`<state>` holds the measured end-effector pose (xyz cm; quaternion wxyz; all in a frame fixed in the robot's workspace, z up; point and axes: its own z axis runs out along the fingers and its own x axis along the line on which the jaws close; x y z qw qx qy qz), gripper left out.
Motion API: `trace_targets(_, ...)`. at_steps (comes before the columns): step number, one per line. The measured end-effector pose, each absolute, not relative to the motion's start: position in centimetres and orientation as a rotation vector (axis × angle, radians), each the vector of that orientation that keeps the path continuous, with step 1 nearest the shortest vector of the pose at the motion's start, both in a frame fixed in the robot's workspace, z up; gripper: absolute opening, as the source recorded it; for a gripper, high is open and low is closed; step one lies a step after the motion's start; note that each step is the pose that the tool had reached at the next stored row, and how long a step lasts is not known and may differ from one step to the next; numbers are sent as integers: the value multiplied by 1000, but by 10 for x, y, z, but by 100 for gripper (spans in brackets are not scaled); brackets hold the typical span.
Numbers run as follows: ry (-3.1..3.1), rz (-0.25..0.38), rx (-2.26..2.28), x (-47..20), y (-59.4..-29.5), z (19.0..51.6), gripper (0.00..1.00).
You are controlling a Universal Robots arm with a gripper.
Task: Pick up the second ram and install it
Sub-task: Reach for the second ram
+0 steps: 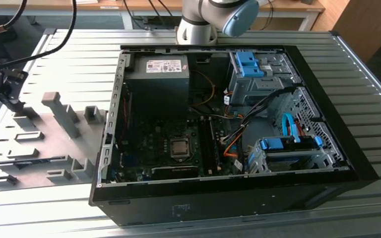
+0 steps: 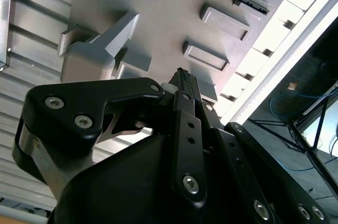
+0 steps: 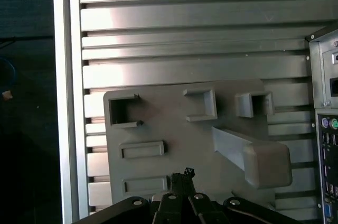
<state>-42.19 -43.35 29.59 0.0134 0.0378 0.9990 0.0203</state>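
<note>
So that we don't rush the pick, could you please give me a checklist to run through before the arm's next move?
1. Position: end effector above the grey fixture plate, outside the PC case: ok.
2. Clearance from the tall grey block: ok, apart in the first wrist view.
3. Location of the second ram: cannot tell; a dark strip lies in a plate slot in the second wrist view and may be it.
4. Anything held: no.
5. Case side open, motherboard exposed: ok.
6. Install spot free of the loose cables: cannot tell.
</note>
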Motion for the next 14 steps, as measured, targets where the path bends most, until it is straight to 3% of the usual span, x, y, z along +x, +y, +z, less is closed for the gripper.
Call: trace_targets(14,3112,63,118,-422,-434,275,10)
